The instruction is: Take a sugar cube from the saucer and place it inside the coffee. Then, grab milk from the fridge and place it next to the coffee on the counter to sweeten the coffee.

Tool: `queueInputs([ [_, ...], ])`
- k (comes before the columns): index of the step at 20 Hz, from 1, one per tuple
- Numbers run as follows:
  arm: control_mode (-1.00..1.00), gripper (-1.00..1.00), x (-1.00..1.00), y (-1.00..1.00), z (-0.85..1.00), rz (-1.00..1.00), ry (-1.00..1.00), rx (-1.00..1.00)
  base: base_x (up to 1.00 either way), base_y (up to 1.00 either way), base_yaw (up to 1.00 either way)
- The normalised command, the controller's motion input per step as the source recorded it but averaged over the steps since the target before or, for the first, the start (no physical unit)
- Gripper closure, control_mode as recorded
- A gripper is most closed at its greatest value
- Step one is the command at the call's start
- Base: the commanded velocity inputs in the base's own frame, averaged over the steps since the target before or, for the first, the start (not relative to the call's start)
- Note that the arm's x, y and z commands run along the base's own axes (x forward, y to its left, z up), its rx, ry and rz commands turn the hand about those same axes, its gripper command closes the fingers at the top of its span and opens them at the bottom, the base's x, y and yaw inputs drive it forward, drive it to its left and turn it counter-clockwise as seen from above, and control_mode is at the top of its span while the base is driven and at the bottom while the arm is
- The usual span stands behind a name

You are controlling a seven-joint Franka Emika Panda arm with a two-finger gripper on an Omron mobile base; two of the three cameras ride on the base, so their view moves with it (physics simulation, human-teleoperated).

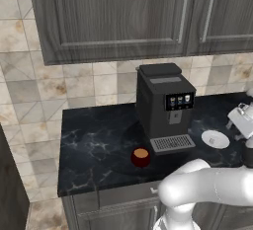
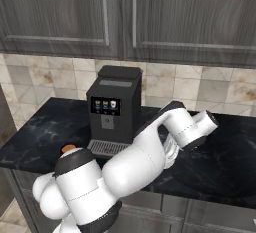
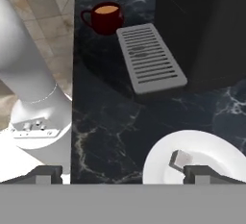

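The dark wood cupboards hang on the wall above everything, with long silver handles on their doors. Under them runs the counter, shiny black with thin white lines in it. The big black coffee machine stands on the counter, with a grey grate tray at its foot. It has a small row of lit buttons on its front, but they are too tiny to read, and no words show on it. The white arm bends across the front of the right base view and hides most of the coffee there. In the left base view the coffee, a little dark red cup with a tan top, sits just in front of the grate's left corner, and the saucer lies to the right of the grate. The hand view looks down close on the saucer and shows a small grey sugar cube lying on it. The gripper hangs over the saucer's edge with its two tips spread wide apart, and it has hold of nothing.
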Motion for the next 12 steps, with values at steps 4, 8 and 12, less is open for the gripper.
queueInputs([
  [4, -1.0, -1.0, 0.38, 0.11, -0.3, 0.03, 0.05, 0.01, 0.0, 0.0, 0.0],
  [8, -1.0, -1.0, 0.25, 0.06, -0.35, 0.02, 0.08, 0.0, 0.0, 0.0, 0.0],
  [12, -1.0, -1.0, 0.09, 0.06, -0.31, 0.02, 0.07, 0.0, 0.0, 0.0, 0.0],
])
